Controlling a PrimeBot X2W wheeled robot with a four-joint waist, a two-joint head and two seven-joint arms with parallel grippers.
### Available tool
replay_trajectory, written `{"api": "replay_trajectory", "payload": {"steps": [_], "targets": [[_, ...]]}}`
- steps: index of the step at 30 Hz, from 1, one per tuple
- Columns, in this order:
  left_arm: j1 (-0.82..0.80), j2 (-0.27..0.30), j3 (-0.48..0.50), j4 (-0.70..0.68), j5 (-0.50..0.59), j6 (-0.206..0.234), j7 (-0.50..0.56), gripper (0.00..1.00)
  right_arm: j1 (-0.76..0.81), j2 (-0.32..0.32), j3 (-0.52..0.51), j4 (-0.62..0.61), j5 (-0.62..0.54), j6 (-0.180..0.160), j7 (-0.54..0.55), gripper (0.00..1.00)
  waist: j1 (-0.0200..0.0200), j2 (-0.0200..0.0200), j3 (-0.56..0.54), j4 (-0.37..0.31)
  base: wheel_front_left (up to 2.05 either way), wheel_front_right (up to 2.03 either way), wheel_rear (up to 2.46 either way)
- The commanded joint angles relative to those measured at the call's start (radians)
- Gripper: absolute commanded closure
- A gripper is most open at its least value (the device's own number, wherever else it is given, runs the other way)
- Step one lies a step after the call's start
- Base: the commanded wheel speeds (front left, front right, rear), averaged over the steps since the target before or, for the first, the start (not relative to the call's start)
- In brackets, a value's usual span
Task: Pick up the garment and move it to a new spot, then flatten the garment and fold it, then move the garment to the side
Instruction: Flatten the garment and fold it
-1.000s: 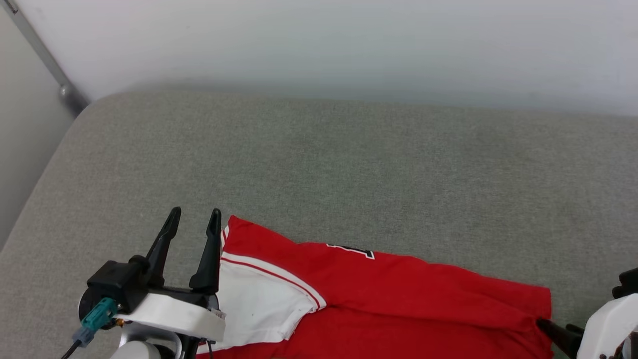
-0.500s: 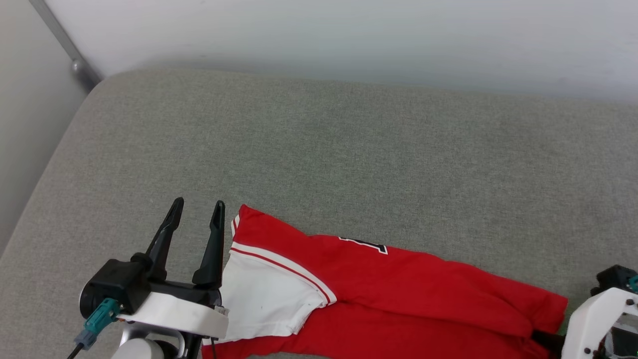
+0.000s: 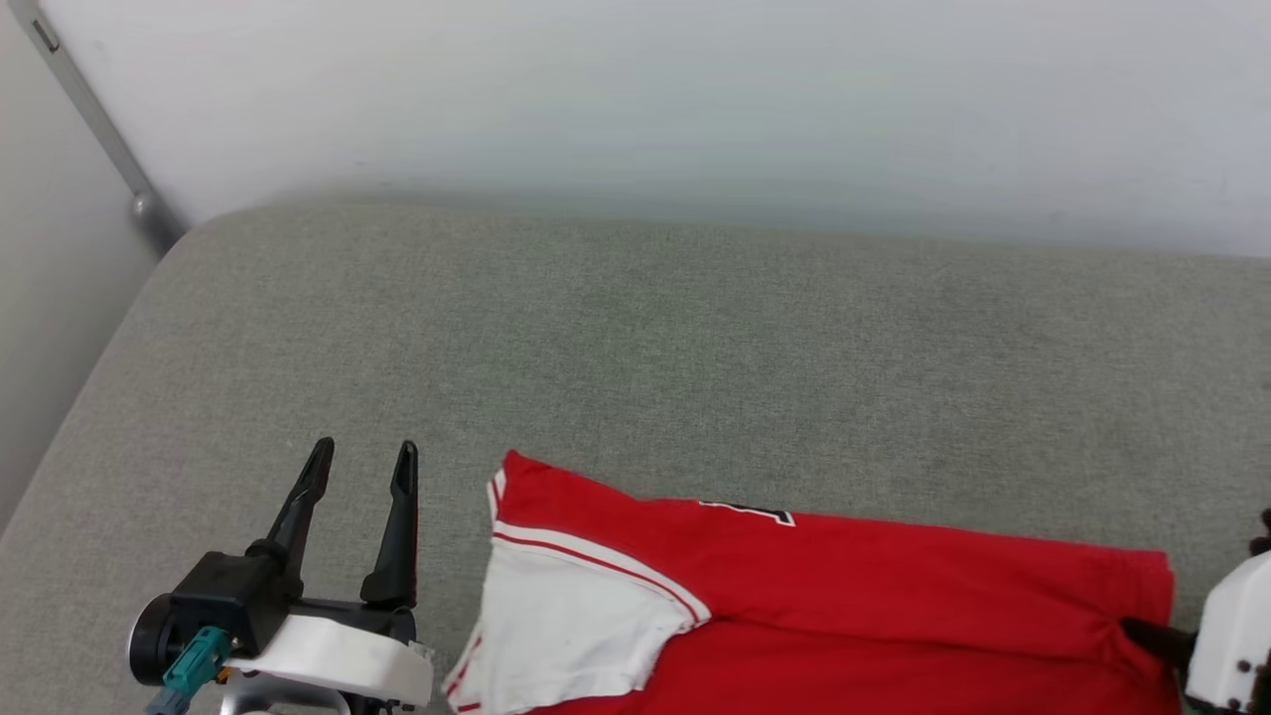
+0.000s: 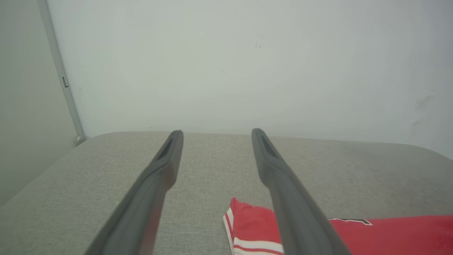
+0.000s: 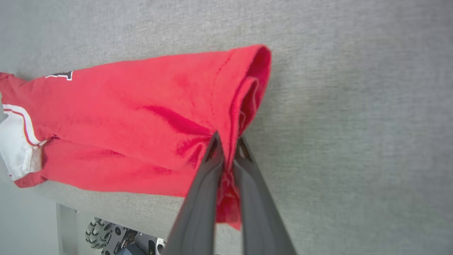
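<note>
Garment (image 3: 894, 596) hem pinched in my right gripper (image 5: 227, 140); my left gripper (image 3: 363, 447) spread wide, empty, near white sleeve (image 3: 576, 626)

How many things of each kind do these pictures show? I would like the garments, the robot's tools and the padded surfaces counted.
Garments: 1, the red jersey T-shirt
Tools: 2, the left tool open, the right tool shut on the shirt's edge
Padded surfaces: 1, the grey padded surface
Total: 4
</note>
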Motion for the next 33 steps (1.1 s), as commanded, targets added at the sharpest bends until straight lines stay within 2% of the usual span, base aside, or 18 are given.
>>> {"api": "replay_trajectory", "payload": {"steps": [1,8,11,14,18,22,24,26,29,33], "targets": [[0.010,0.004,0.003,-0.005,0.003,0.006,0.003,0.00,-0.012,-0.011,-0.019,0.002,-0.004,-0.001,0.004,1.00,-0.0001,-0.0001,-0.010,-0.009,0.00,0.00,0.00],[0.029,0.009,-0.009,-0.018,0.012,0.018,0.016,0.00,-0.030,-0.059,-0.222,0.004,-0.064,-0.001,0.069,1.00,-0.0001,-0.0001,-0.026,-0.031,0.00,0.00,0.00],[0.036,0.009,-0.016,-0.016,0.012,0.021,0.018,0.00,-0.051,-0.047,-0.304,0.003,-0.090,-0.001,0.118,1.00,-0.0001,-0.0001,-0.032,-0.039,0.00,0.00,0.00],[0.039,0.009,-0.020,-0.012,0.011,0.023,0.020,0.00,-0.079,0.020,-0.355,0.006,-0.089,-0.001,0.208,1.00,-0.0001,-0.0001,-0.036,-0.046,0.00,0.00,0.00],[0.043,0.009,-0.024,-0.010,0.009,0.026,0.022,0.00,-0.114,0.154,-0.388,-0.010,-0.037,-0.001,0.327,1.00,-0.0001,-0.0001,-0.041,-0.050,0.00,0.00,0.00],[0.033,0.011,-0.029,-0.008,0.008,0.025,0.025,0.00,-0.154,0.221,-0.411,0.020,0.122,-0.001,0.414,1.00,-0.0001,-0.0001,-0.038,-0.046,0.00,0.00,0.00],[0.024,0.011,-0.032,-0.007,0.009,0.021,0.029,0.00,-0.168,0.229,-0.373,0.102,0.265,-0.001,0.426,1.00,-0.0001,-0.0001,-0.035,-0.040,0.00,0.00,0.00],[0.015,0.013,-0.034,-0.002,0.007,0.016,0.030,0.00,-0.181,0.228,-0.298,0.183,0.404,-0.001,0.391,1.00,-0.0001,-0.0001,-0.030,-0.033,0.00,0.00,0.00],[-0.002,0.007,-0.044,0.005,0.006,0.008,0.032,0.00,-0.188,0.226,-0.135,0.266,0.572,-0.001,0.304,1.00,-0.0001,-0.0001,-0.018,-0.019,0.00,0.00,0.00],[-0.026,-0.001,-0.057,0.017,0.006,-0.007,0.030,0.00,-0.192,0.226,0.106,0.309,0.755,-0.001,0.169,1.00,-0.0001,-0.0001,-0.001,0.005,0.00,0.00,0.00]]}}
